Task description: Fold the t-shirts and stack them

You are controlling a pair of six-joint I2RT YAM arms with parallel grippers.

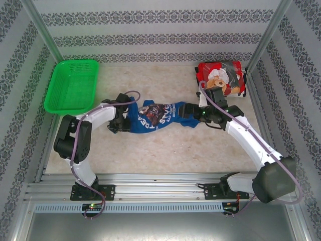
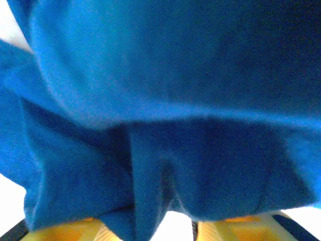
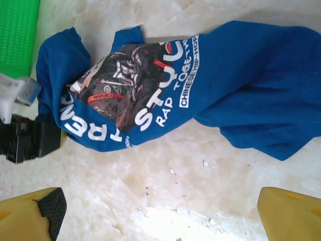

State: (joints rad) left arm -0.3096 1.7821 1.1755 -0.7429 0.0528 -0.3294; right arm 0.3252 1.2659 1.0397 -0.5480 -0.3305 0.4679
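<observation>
The blue t-shirt [image 1: 160, 116] lies bunched in a long strip across the middle of the table, print and white lettering facing up [image 3: 150, 95]. My left gripper [image 1: 119, 120] is at its left end. In the left wrist view blue cloth [image 2: 165, 100] drapes over the yellow fingers [image 2: 241, 230]. A fold hangs between the half-closed jaws, with a bright gap beside it. My right gripper [image 3: 165, 216] stands wide open above the shirt's right part [image 1: 196, 117], holding nothing. The red t-shirt [image 1: 220, 78] with the teddy-bear print lies folded at the back right.
A green plastic basket [image 1: 72, 85] sits at the back left, and its corner [image 3: 17, 35] shows in the right wrist view. The marble-look table [image 1: 165, 150] is bare in front of the blue shirt. Patterned walls close in the back and both sides.
</observation>
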